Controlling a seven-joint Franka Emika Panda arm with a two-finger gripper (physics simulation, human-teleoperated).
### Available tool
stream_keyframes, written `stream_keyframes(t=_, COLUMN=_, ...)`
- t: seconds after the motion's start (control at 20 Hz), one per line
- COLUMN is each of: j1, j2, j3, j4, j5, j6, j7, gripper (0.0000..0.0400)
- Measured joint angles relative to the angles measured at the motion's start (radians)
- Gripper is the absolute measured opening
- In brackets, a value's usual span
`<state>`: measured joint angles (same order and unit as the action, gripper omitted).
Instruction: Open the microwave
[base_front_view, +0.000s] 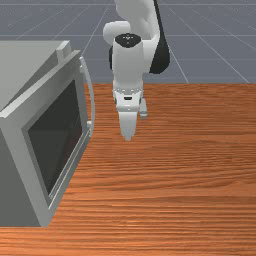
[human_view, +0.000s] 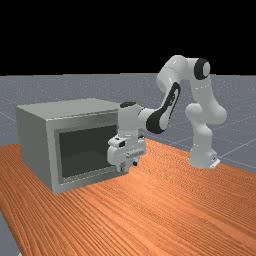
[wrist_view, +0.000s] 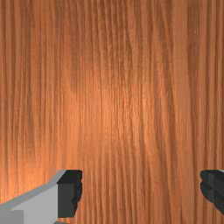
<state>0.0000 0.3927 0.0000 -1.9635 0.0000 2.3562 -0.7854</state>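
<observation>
I have the jaws wide open, empty, above the worktop (base_front_view: 175, 165), probably so they can straddle the handle (base_front_view: 92, 95) of the microwave (base_front_view: 55, 135), which stands at the front view's left.

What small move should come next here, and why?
Probably ease the open gripper toward the curved handle on the microwave door: the handle stands toward the front view's left, a gap separates them, and the fingers hold nothing.
</observation>
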Motion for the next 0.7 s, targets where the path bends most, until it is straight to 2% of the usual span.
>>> stream_keyframes(t=0.05, j1=0.0, j2=0.0, j3=0.0, j4=0.0, j5=0.0, j6=0.0, j7=0.0, gripper=0.0249)
stream_keyframes(t=0.1, j1=0.003, j2=-0.003, j3=-0.004, j4=-0.002, j5=0.0, j6=-0.002, j7=0.018, gripper=0.0308)
stream_keyframes(t=0.15, j1=0.004, j2=-0.006, j3=-0.006, j4=-0.003, j5=0.0, j6=-0.004, j7=0.029, gripper=0.0344)
stream_keyframes(t=0.25, j1=0.006, j2=-0.009, j3=-0.009, j4=-0.004, j5=-0.001, j6=-0.005, j7=0.041, gripper=0.0379)
stream_keyframes(t=0.3, j1=0.017, j2=-0.109, j3=-0.049, j4=-0.101, j5=-0.023, j6=-0.04, j7=0.229, gripper=0.0232)
stream_keyframes(t=0.35, j1=0.013, j2=-0.21, j3=-0.09, j4=-0.145, j5=-0.043, j6=-0.073, j7=0.428, gripper=0.0143)
stream_keyframes(t=0.4, j1=0.005, j2=-0.278, j3=-0.12, j4=-0.168, j5=-0.068, j6=-0.088, j7=0.651, gripper=0.0088)
stream_keyframes(t=0.45, j1=0.002, j2=-0.317, j3=-0.137, j4=-0.184, j5=-0.097, j6=-0.096, j7=0.894, gripper=0.0054)
stream_keyframes(t=0.55, j1=0.039, j2=-0.337, j3=-0.144, j4=-0.193, j5=-0.153, j6=-0.124, j7=1.383, gripper=0.002)
stream_keyframes(t=0.6, j1=0.048, j2=-0.337, j3=-0.149, j4=-0.191, j5=-0.168, j6=-0.14, j7=1.526, gripper=0.0012)
stream_keyframes(t=0.7, j1=0.058, j2=-0.334, j3=-0.156, j4=-0.185, j5=-0.183, j6=-0.16, j7=1.664, gripper=0.0005)
